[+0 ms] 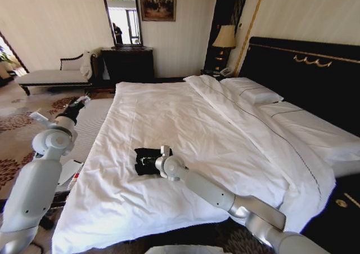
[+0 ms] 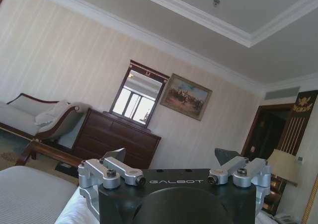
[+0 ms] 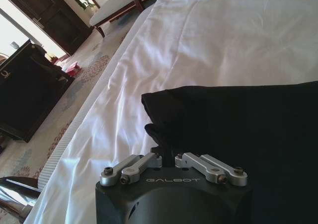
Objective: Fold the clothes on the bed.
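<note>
One black T-shirt (image 1: 147,159), bunched on bed (image 1: 185,124), in right claw (image 3: 168,153) pinch; left claw (image 2: 171,159) wide, raised beside bed.

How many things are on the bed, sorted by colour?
Black: 1, the folded T-shirt, with the right gripper shut on its edge.
White: 3, the duvet and two pillows on the bed.
Total: 4.
The left gripper, fingers open, is raised beside the bed.
</note>
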You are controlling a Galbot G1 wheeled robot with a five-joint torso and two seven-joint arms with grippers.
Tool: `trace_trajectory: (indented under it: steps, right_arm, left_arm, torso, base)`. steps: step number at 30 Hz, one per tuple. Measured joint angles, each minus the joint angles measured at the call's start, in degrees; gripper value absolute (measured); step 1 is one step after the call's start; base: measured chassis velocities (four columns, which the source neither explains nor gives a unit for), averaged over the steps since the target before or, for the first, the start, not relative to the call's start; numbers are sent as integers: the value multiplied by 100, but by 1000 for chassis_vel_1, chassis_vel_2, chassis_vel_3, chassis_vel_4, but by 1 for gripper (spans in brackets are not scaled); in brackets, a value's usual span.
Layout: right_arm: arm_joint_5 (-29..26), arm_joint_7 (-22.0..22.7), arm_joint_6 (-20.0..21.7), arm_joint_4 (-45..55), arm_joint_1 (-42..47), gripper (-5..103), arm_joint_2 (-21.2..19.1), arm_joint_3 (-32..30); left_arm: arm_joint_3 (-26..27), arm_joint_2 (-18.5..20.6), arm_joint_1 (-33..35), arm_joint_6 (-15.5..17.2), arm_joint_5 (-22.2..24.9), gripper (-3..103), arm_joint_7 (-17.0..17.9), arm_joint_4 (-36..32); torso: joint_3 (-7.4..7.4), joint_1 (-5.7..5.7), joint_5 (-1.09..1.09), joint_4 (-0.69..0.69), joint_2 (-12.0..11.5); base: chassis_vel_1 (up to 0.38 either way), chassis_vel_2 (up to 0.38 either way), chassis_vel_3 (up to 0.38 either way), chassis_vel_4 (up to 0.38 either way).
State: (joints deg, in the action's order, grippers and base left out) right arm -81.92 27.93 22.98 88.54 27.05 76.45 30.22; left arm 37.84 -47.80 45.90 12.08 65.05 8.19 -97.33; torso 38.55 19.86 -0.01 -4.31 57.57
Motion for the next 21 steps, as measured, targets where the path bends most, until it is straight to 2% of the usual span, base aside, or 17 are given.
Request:
trace_trajectory:
  steps: [1, 3, 7, 8, 10, 11, 12, 13, 17, 18, 19, 21]
  right_arm:
    - [22, -41, -36, -2, 11, 12, 3, -16]
    - [35, -97, -85, 1, 17, 12, -1, -47]
    - [29, -634, -496, 251, 9, 34, -93, -165]
    - [29, -634, -496, 251, 9, 34, -93, -165]
    - [-33, -838, -671, 410, -12, 45, -125, -166]
    - [-72, -906, -727, 463, -16, 45, -132, -171]
    - [-128, -974, -790, 530, -24, 50, -137, -187]
    - [-128, -974, -790, 530, -24, 50, -137, -187]
    - [-191, -1017, -842, 625, -124, 72, -235, -304]
    - [-191, -1017, -842, 625, -124, 72, -235, -304]
    - [-179, -983, -843, 625, -152, 72, -281, -371]
    - [-68, -906, -860, 627, -207, 83, -446, -633]
  left_arm:
    - [7, 8, 40, -5, 3, 100, -23, -20]
    - [8, 19, 72, -10, 5, 100, -40, -36]
    - [-31, 31, 118, -23, 2, 100, -80, -64]
    - [-31, 31, 118, -23, 2, 100, -80, -64]
    - [-69, 22, 91, -23, 1, 100, -92, -62]
    - [-84, 17, 77, -23, 0, 100, -98, -55]
    - [-107, 7, 57, -23, -3, 100, -103, -39]
    - [-107, 7, 57, -23, -3, 100, -103, -39]
    - [-144, -1, 38, -23, 1, 100, -106, 23]
    - [-144, -1, 38, -23, 1, 100, -106, 23]
    - [-143, 42, 57, -23, 19, 100, -103, 26]
    - [-110, 254, 187, -26, 83, 100, -102, 17]
  torso:
    - [0, 0, 0, 0, 0]
    - [0, 0, 0, 1, 0]
    - [0, 0, 0, -1, 0]
    - [0, 0, 0, -1, 0]
    - [0, 0, 1, -1, 0]
    - [0, 0, 1, -1, 0]
    - [0, 0, 1, -1, 0]
    - [0, 0, 1, -1, 0]
    - [0, 0, 1, 1, 0]
    - [0, 0, 1, 1, 0]
    - [0, 0, 1, 0, 0]
    - [0, 0, 1, -2, 0]
  base:
    - [0, 0, 0, 0]
    - [0, 0, 0, 0]
    - [0, 0, 0, 0]
    - [0, 0, 0, 0]
    - [0, 0, 0, 0]
    - [0, 0, 0, 0]
    - [0, 0, 0, 0]
    - [0, 0, 0, 0]
    - [0, 0, 0, 0]
    - [0, 0, 0, 0]
    - [0, 0, 0, 0]
    - [0, 0, 0, 0]
